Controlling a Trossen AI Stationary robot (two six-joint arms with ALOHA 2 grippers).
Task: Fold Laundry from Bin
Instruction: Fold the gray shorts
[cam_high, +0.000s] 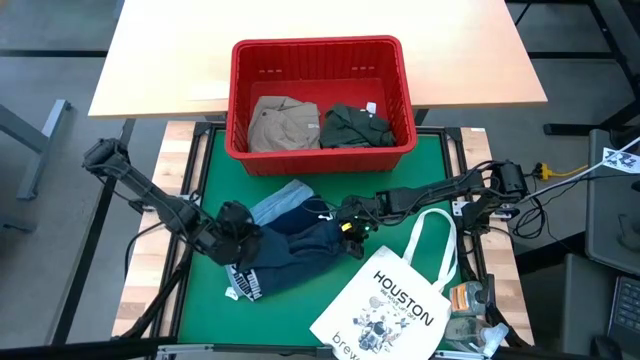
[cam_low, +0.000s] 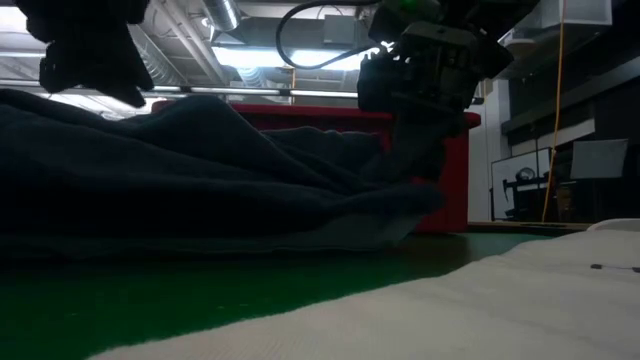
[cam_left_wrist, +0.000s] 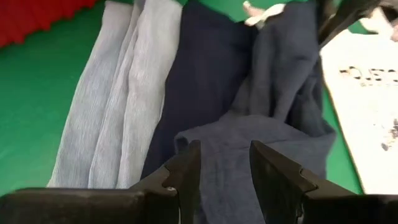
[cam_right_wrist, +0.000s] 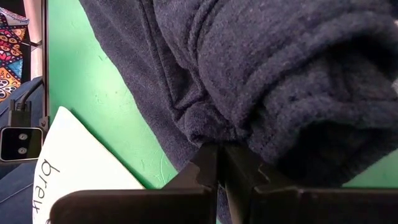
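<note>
Nearest lies the white tote bag (cam_high: 392, 305). Behind it, on the green table (cam_high: 210, 200), the navy garment (cam_high: 300, 250) is spread beside the light blue denim (cam_high: 280, 203). The right gripper (cam_high: 350, 222) is clenched on the navy cloth; the left gripper (cam_high: 240, 240) has its fingers apart over it. Farthest, the red bin (cam_high: 318, 55) holds the khaki garment (cam_high: 283, 125) and the dark green garment (cam_high: 352, 126).

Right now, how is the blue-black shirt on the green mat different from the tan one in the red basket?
The navy garment lies spread and rumpled on the green mat; the khaki garment sits bunched inside the red bin. Navy is dark; khaki is pale. The right tool is shut on the navy garment and the left tool is at it too; neither touches the khaki one. Both are soft clothes.
</note>
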